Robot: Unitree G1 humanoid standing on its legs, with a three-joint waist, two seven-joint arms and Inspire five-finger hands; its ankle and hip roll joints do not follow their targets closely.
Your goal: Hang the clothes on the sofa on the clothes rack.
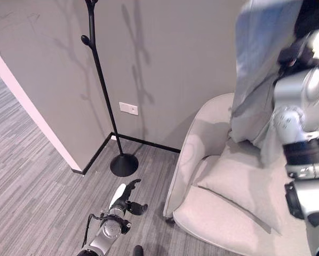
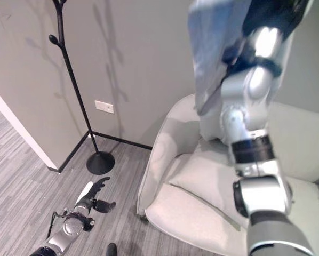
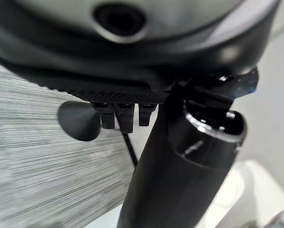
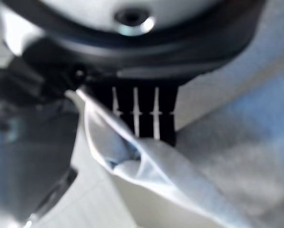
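Your right hand (image 2: 266, 21) is holding the light blue shirt (image 1: 261, 64) up, fingers (image 4: 144, 114) seemingly pinching it; your left hand (image 1: 128, 200) is hanging open.

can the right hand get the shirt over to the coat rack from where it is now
Probably not without moving closer. The right hand holds the pale blue shirt high above the sofa, while the coat rack stands off to the robot's left by the wall. Nothing blocks the way between them, but the gap looks wide.

One garment (image 1: 258, 69), one rack (image 1: 103, 90), one sofa (image 1: 223, 213), two cushions (image 1: 245, 186).
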